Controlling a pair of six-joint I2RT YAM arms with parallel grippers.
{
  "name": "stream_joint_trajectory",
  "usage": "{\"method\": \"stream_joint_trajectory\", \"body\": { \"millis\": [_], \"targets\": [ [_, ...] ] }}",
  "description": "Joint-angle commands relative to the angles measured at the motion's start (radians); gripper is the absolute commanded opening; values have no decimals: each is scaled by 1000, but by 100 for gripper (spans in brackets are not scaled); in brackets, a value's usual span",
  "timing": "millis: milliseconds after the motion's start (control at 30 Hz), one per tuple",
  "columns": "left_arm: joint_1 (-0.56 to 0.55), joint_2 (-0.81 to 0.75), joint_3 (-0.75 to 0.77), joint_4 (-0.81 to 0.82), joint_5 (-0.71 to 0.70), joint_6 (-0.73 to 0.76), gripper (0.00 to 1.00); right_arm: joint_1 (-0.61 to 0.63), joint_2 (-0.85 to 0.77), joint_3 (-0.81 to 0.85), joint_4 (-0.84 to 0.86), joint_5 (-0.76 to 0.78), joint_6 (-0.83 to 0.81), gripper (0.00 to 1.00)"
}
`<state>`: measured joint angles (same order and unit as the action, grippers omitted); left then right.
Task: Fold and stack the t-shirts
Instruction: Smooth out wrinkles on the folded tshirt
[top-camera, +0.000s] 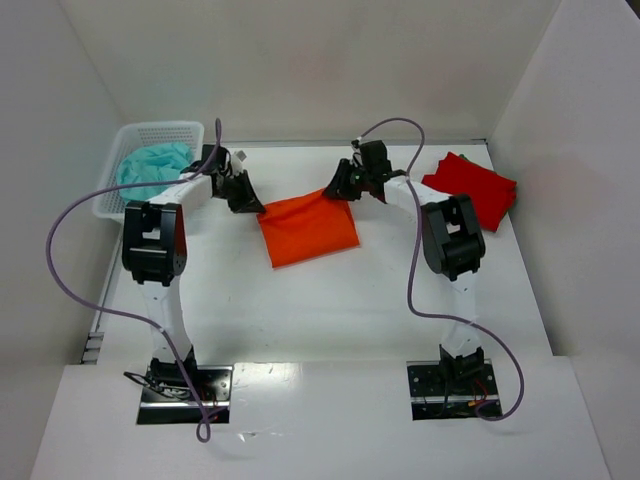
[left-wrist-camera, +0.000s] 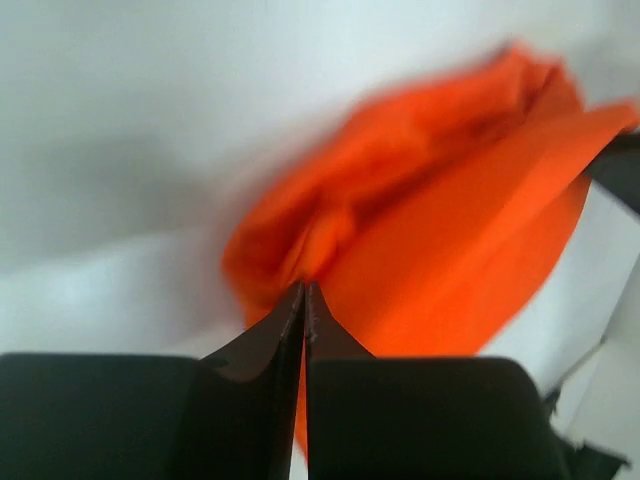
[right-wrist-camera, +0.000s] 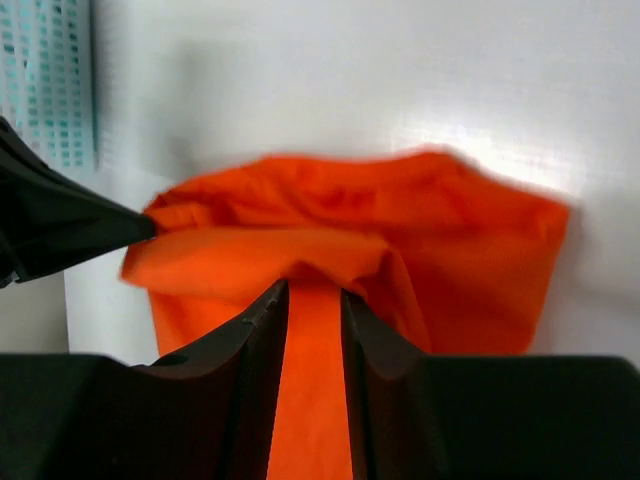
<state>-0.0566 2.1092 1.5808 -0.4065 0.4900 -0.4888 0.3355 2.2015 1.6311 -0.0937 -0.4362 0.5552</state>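
The orange t-shirt (top-camera: 308, 232) lies folded in the middle of the table, its far edge raised. My left gripper (top-camera: 250, 200) is at the shirt's far left corner. In the left wrist view that gripper (left-wrist-camera: 304, 290) is shut, with a thin edge of the orange t-shirt (left-wrist-camera: 460, 240) pinched between its fingers. My right gripper (top-camera: 340, 190) is at the far right corner. In the right wrist view it (right-wrist-camera: 314, 290) stands narrow, with a fold of the orange t-shirt (right-wrist-camera: 400, 230) filling the gap and bunched over the tips. The red t-shirt (top-camera: 470, 188) lies folded at the back right.
A white mesh basket (top-camera: 120, 150) holding teal cloth (top-camera: 152, 167) stands at the back left, close behind the left arm. White walls close in the table on three sides. Purple cables loop off both arms.
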Motion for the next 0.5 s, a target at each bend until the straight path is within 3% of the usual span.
{"method": "stream_joint_trajectory", "body": {
  "millis": [0,333,467],
  "targets": [
    [-2,89,106,41,-21,-25,9,-4,75,95,-6,-9,-17,34],
    [-2,161,236,32,-65,-34,12,-24,149,167,-9,11,-17,36],
    [-2,83,226,32,-131,-23,19,-33,159,180,-31,48,-28,36]
  ]
}}
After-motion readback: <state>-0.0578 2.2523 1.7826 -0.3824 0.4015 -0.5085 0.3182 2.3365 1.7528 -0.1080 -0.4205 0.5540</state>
